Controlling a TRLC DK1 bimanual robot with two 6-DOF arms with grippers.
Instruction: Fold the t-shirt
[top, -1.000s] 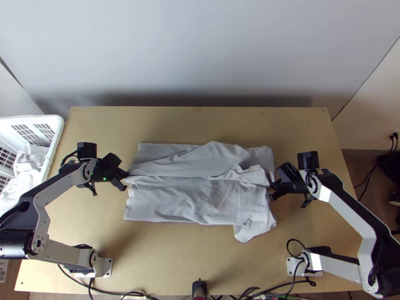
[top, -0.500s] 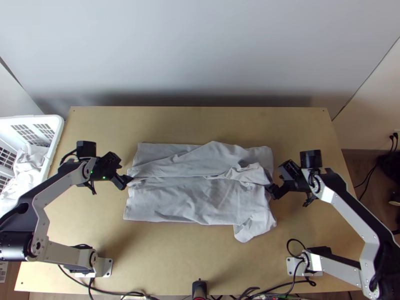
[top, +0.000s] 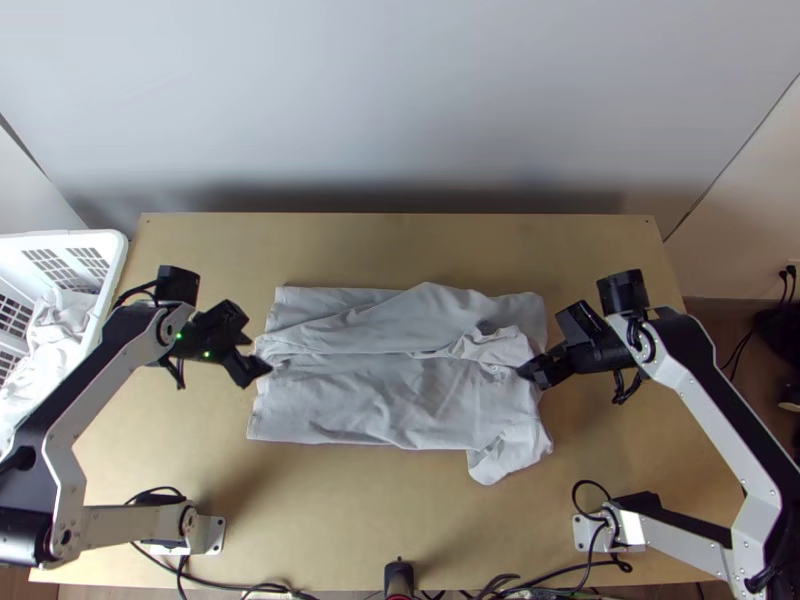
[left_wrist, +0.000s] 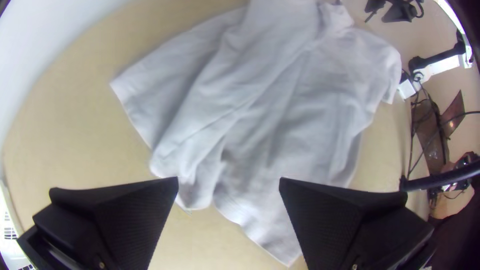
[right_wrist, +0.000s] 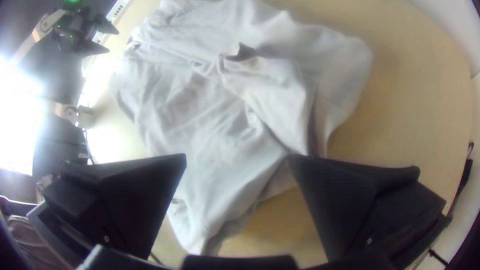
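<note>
Though the soft grey cloth t-shirt (top: 370, 400) is laid out wide on the flat light wooden table (top: 350, 520), 1 long part seems to be folded in. More folds are needed. Nothing is held by the wide-fingered black left gripper (left_wrist: 228, 179) or the matching black right gripper (right_wrist: 238, 156); the 2 are opened wide.

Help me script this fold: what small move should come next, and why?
Probably lift both hands slightly and move them clear of the shirt's ends. The left hand is at one end of the shirt, the right hand at the other. Both have their fingers apart, with cloth seen between them, and the shirt lies only partly folded, bunched toward its right end.
</note>
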